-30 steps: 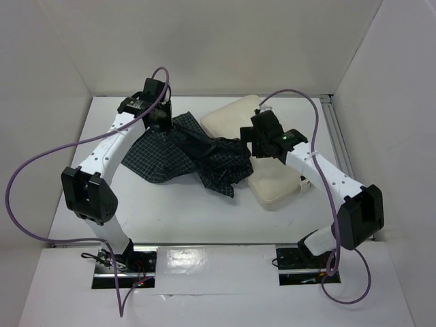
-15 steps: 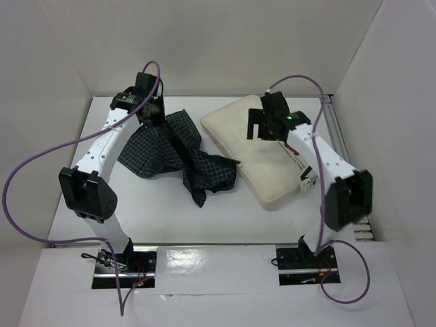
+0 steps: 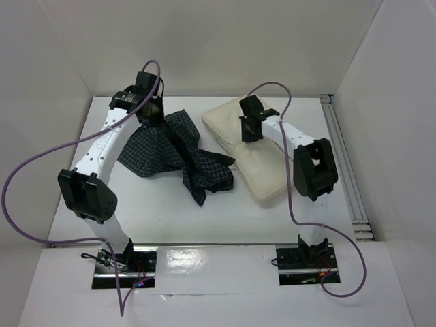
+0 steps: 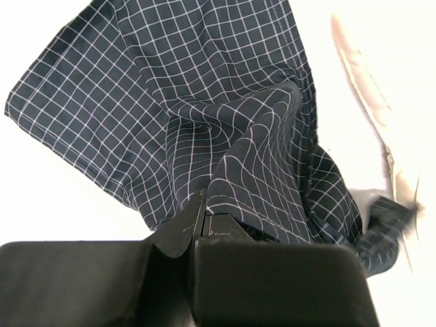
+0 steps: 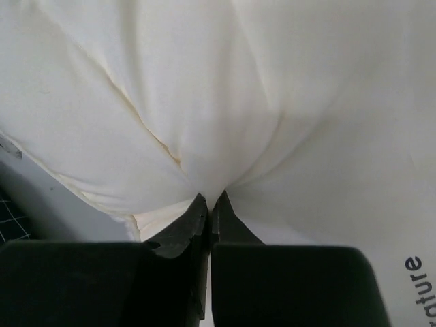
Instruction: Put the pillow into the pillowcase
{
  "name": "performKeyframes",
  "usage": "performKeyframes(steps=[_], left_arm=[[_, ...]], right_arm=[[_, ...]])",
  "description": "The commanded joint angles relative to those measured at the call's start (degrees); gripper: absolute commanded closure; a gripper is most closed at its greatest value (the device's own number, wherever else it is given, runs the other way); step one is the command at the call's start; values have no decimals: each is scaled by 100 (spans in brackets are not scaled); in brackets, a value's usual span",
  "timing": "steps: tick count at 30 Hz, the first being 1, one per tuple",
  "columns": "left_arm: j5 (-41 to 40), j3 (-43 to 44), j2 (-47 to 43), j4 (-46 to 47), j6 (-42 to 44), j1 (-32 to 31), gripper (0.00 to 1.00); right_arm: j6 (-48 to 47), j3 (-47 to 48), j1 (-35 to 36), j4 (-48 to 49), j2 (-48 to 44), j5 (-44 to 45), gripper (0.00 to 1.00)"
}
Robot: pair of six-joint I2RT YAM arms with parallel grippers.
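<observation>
The left claw (image 4: 202,208) is pressed together on a fold of the pillowcase (image 4: 204,102), which is bunched at its tips and spreads away ahead of it, crumpled on the worktop (image 3: 157,211). The right claw (image 5: 210,201) is also closed, with a ridge of the pillow (image 5: 225,88) cover pinched between its tips. The pillow lies directly under and ahead of that claw. From above, the two things are seen side by side, close at one corner, with no part of the pillow inside. Both are gripped, but insertion is judged not begun: the mouth has yet to be opened and the pillow fed in.
</observation>
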Motion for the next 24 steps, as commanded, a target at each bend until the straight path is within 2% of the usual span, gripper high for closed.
performKeyframes(steps=[1,8,11,15,19,22,24], left_arm=[[81,283,-396,-62,133,33,100],[-60,-77,-266,61,133,33,100],[62,-78,-134,61,133,33,100],[133,-131,-72,114,133,-28,100],[133,-131,51,114,133,-29,100],[72,-131,104,53,195,-29,100],[72,-235,104,52,195,-82,100]], right_arm=[[214,-521,-363,473,-572,-53,100],[126,-1198,-479,536,-2690,-105,100],[64,-1550,-418,475,-3692,-622,100],[-226,-2016,-40,89,-4677,-1265,100],[-367,-2893,565,-35,-5984,-2178,100],[-297,-3569,926,105,-6767,-2372,100],[-227,-3834,1041,105,-6981,-2425,100]])
